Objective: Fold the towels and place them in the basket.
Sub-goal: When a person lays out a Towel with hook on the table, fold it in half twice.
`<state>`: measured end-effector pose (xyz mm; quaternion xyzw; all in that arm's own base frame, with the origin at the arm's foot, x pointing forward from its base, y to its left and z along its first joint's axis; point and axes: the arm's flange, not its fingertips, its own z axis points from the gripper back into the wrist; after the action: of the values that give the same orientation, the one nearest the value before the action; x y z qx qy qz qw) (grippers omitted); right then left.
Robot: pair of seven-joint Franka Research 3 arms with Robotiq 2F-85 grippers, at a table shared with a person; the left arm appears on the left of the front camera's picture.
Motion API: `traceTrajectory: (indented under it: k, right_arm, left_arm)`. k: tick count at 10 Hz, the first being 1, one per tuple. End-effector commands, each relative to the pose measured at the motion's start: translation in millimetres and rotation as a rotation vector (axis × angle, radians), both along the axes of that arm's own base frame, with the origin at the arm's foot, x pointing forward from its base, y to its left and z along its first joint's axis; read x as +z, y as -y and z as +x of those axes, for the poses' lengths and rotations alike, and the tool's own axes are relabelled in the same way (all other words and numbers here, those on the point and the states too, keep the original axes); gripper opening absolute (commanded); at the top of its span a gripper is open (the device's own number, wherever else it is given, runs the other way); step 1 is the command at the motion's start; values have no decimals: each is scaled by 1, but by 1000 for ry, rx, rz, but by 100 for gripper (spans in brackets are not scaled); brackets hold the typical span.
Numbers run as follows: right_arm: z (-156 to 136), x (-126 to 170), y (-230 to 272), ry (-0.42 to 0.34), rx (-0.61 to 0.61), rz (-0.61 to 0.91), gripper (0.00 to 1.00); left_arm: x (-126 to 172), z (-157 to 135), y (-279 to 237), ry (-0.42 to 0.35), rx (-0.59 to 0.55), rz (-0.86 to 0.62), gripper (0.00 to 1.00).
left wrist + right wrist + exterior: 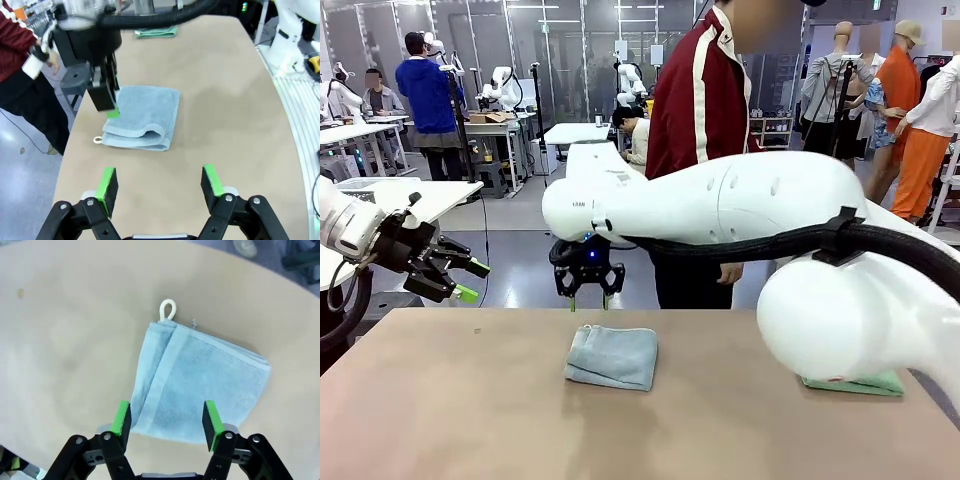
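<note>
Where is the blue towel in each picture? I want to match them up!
Front view: the folded light blue towel lies mid-table, just below the right hand.
Left wrist view: it sits at picture centre, the right hand's green pad at its far-left edge.
Right wrist view: it lies between and above the green pads.
Shared landmark: the towel's white corner loop, plain in both wrist views; too small to tell in the front view.

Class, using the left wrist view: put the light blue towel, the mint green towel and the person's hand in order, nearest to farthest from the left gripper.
From the left gripper:
1. Light blue towel, folded, straight ahead at mid-table.
2. Person's hand, beyond the table's edge, upper left of the picture.
3. Mint green towel, at the table's far end, top of the picture.
</note>
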<state>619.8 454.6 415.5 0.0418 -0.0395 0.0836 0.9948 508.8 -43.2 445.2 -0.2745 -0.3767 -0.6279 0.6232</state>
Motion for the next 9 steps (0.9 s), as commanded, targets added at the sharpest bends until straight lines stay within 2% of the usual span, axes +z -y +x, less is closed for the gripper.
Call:
traceTrajectory:
  k: [1,3,6,8,9]
  right_arm:
    - [-46,37,37,2,-49,-39,72]
    - [-73,62,75,-17,-94,-35,72]
    - [-108,85,107,21,-196,-17,72]
    - [-115,90,113,50,-199,-24,72]
    - [-97,99,106,6,-161,-41,72]
  left_arm:
    - [0,0,0,2,5,-5,85]
    - [0,0,0,2,5,-5,85]
    - [0,0,0,2,5,-5,85]
    - [0,0,0,2,5,-5,85]
    - [0,0,0,2,5,-5,85]
